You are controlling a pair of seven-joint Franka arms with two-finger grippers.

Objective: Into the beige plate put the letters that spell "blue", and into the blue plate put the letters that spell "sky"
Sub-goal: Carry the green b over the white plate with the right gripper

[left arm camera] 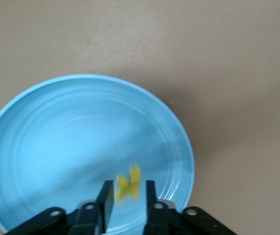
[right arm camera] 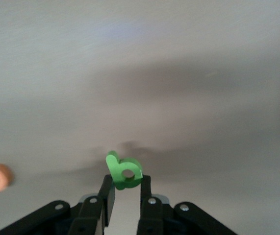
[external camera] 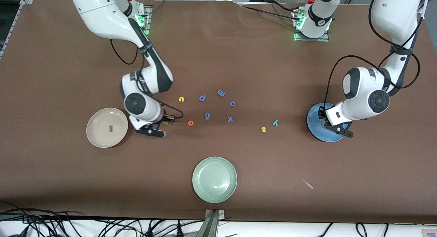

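The right gripper [right arm camera: 125,191] is pinching the green b [right arm camera: 124,171]; it might slip. The left gripper [left arm camera: 129,196] is spreading, dropping the yellow k [left arm camera: 128,183] over the blue plate [left arm camera: 41,147].

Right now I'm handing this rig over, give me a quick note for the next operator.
Right hand: shut on the green b, low beside the beige plate.
Left hand: over the blue plate, a yellow letter between its fingers, grip unclear.
Done: green l in the beige plate.
Left on the table: yellow u, orange e, yellow s, teal y.
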